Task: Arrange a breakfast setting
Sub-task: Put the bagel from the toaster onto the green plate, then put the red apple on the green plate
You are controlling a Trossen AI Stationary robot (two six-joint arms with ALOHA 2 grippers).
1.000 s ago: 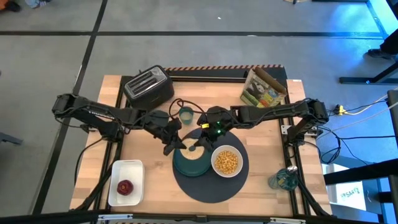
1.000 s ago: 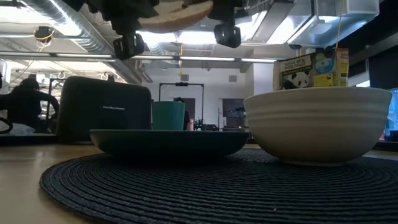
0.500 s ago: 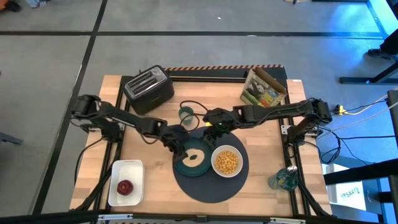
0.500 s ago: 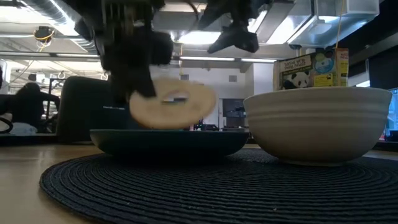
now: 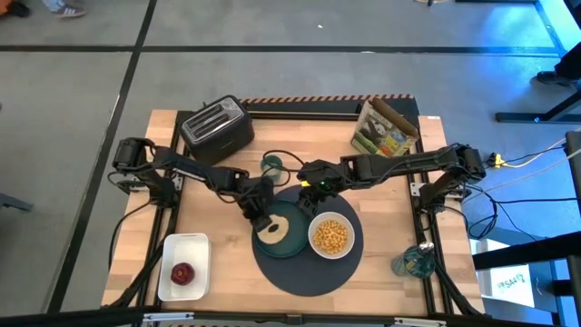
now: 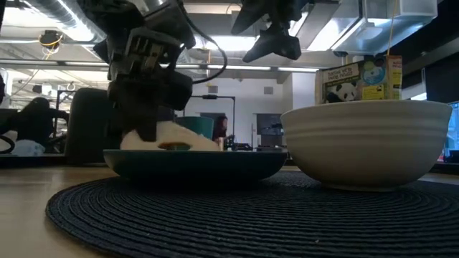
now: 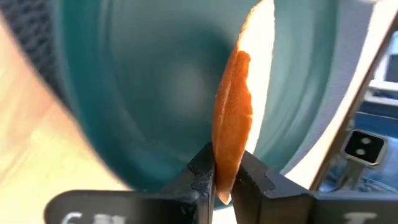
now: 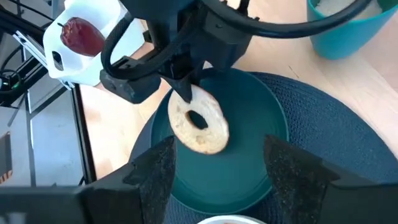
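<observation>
A bagel half (image 5: 274,232) sits on the teal plate (image 5: 292,245), which lies on the dark round mat (image 5: 304,272). My left gripper (image 5: 261,221) is shut on the bagel's edge, over the plate's left side. My right gripper (image 5: 313,188) is open and empty above the mat's far edge; its fingers stand apart in the right wrist view (image 8: 158,174). The white bowl (image 5: 330,236) of yellow cereal stands on the mat right of the plate. The small green cup (image 5: 270,165) stands beyond the mat. The red fruit (image 5: 183,272) lies in the white tray. The spoon is out of view. My left gripper pinches the bagel's rim (image 7: 219,180) between its two fingers, edge-on, one finger on each flat face. The fingers come down from above, slanting from the table's far left (image 8: 180,81). The bagel is tilted, its free edge (image 6: 204,143) resting on the plate.
A black toaster (image 5: 216,127) stands at the far left and a cereal box (image 5: 386,129) at the far right. The white tray (image 5: 183,259) sits at the near left corner. A bluish glass object (image 5: 413,262) is at the right edge.
My left gripper has come down and toward the near edge with the bagel, from high above the plate until the bagel's free edge rests on it, tipped. My right gripper has drawn back from the bagel toward the far right.
</observation>
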